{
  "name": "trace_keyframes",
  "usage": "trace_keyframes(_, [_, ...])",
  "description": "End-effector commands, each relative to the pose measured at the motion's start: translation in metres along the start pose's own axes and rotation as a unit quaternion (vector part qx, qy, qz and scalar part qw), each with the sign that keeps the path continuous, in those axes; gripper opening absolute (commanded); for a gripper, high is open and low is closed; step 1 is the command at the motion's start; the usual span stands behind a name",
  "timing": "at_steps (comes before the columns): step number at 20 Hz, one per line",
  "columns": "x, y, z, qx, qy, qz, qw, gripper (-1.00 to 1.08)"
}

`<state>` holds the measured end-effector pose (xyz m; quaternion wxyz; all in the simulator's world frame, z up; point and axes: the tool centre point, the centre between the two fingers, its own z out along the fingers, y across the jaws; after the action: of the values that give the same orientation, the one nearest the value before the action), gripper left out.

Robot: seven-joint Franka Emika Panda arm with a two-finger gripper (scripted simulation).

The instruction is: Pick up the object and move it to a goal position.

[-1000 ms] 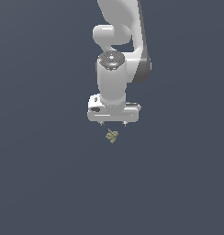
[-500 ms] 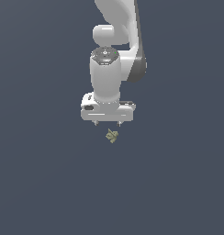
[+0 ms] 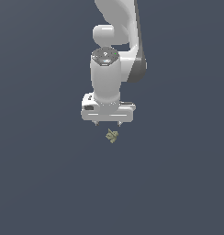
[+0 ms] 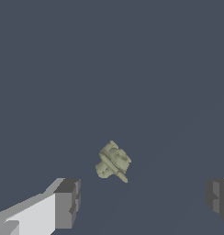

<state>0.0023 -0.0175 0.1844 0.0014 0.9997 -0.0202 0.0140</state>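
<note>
The object is a tiny lumpy olive-tan thing lying on the dark grey surface. In the exterior view it sits just below the white gripper, apart from it. In the wrist view the object lies between the two spread fingers, nearer the one finger than the other, and touches neither. The gripper is open and empty.
The white arm rises from the gripper toward the top of the exterior view. A plain dark grey surface lies all around.
The gripper has shifted toward the exterior view's left, staying above the object. The object has not moved.
</note>
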Motion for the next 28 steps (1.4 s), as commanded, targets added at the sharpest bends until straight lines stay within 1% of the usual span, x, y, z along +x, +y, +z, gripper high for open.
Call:
trace_keyframes(1, [-0.001, -0.001, 0.003, 0.000, -0.001, 0.009, 1.0000, 1.00])
trace_keyframes(9, [-0.006, -0.005, 0.019, 0.002, -0.003, 0.068, 0.9977, 1.00])
trace_keyframes(14, [-0.011, -0.009, 0.034, 0.003, -0.006, 0.126, 0.9920, 1.00])
trace_keyframes(20, [-0.019, -0.014, 0.055, 0.003, -0.009, 0.205, 0.9786, 1.00])
trace_keyframes(28, [-0.030, -0.019, 0.080, 0.000, -0.012, 0.305, 0.9522, 1.00])
